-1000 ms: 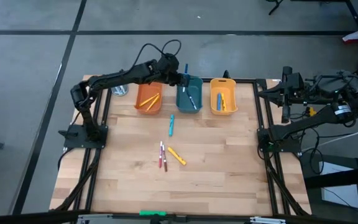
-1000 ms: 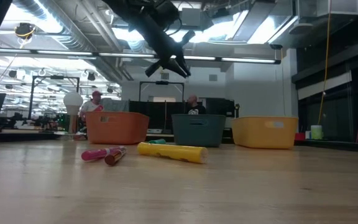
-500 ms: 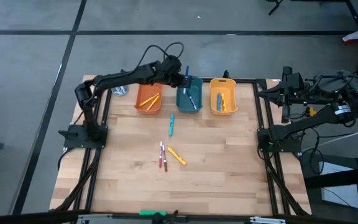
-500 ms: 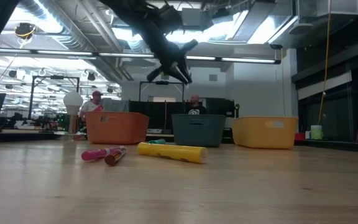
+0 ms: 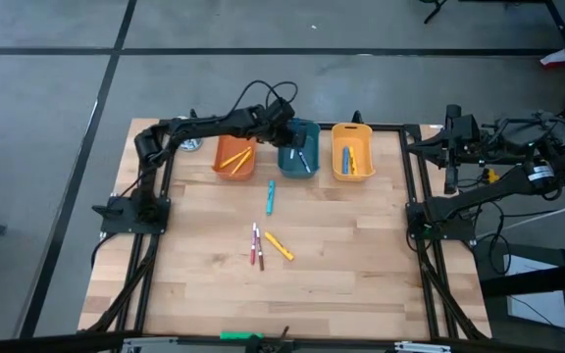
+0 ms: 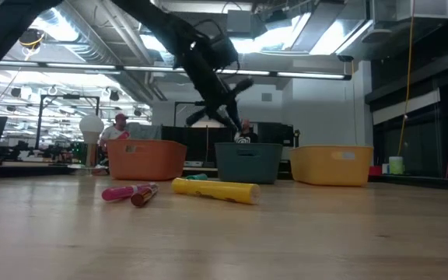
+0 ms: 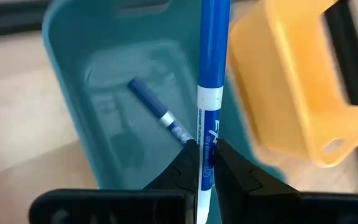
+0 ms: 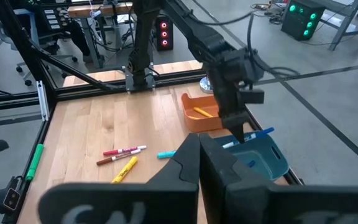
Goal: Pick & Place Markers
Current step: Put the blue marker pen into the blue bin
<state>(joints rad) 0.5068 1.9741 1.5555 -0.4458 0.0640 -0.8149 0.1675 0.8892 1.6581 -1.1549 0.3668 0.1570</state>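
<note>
Three bins stand in a row at the table's far side: orange (image 5: 234, 155), teal (image 5: 299, 147) and yellow (image 5: 352, 152), each with markers inside. My left gripper (image 7: 205, 148) hangs just above the teal bin (image 7: 129, 124), shut on a blue-and-white marker (image 7: 211, 68). Another blue marker (image 7: 159, 112) lies on the teal bin's floor. On the table's middle lie a teal marker (image 5: 271, 196), a red-and-white marker, a brown-and-white marker and a yellow marker (image 5: 279, 245). My right gripper (image 8: 199, 152) is shut and waits raised at the table's right edge. My left gripper pinches the marker's white barrel (image 7: 206, 142) between its two fingers, which slant down from the table's left. The marker runs on past the fingertips, its blue end (image 7: 215, 37) leading. It is lifted clear, above the teal bin (image 8: 263, 155).
A bright green stick (image 5: 240, 336) lies at the near edge. A small metal cup (image 5: 190, 144) stands left of the orange bin. Black frame rails run along the table's left and right sides. People sit at desks in the room beyond the table.
My left gripper has sunk toward the teal bin, still shut on the blue marker. The marker has come down with it.
</note>
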